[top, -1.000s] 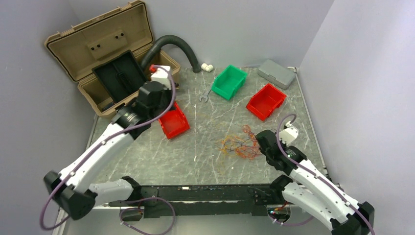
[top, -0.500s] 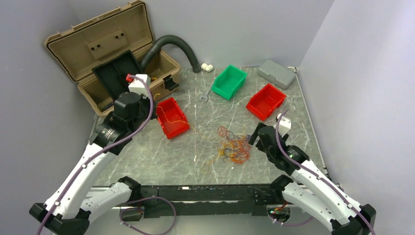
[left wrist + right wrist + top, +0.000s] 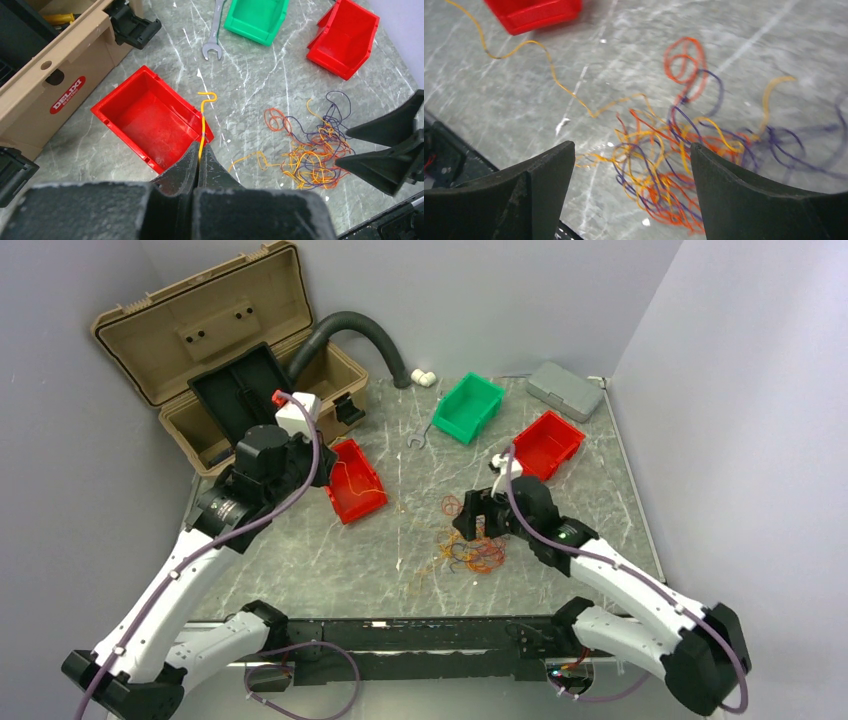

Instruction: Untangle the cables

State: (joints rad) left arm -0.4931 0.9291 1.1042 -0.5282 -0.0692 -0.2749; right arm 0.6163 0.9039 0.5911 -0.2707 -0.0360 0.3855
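Top external: shows table [image 3: 330,550] with red bin [image 3: 352,485] left of centre, the cables [image 3: 478,548] in a loose tangle mid-table right of it. Puts right gripper [image 3: 630,150] over the tangle, fingers wide apart. Has left gripper [image 3: 200,152] pinched on one yellow cable [image 3: 202,117] by the bin's rim.

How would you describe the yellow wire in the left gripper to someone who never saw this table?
Find the open tan toolbox at the far left; a red bin lies in front of it. At that bin's edge the left gripper pinches one yellow wire. Unlike the tangle of cables nearby, it is a single strand ending in a small hook.
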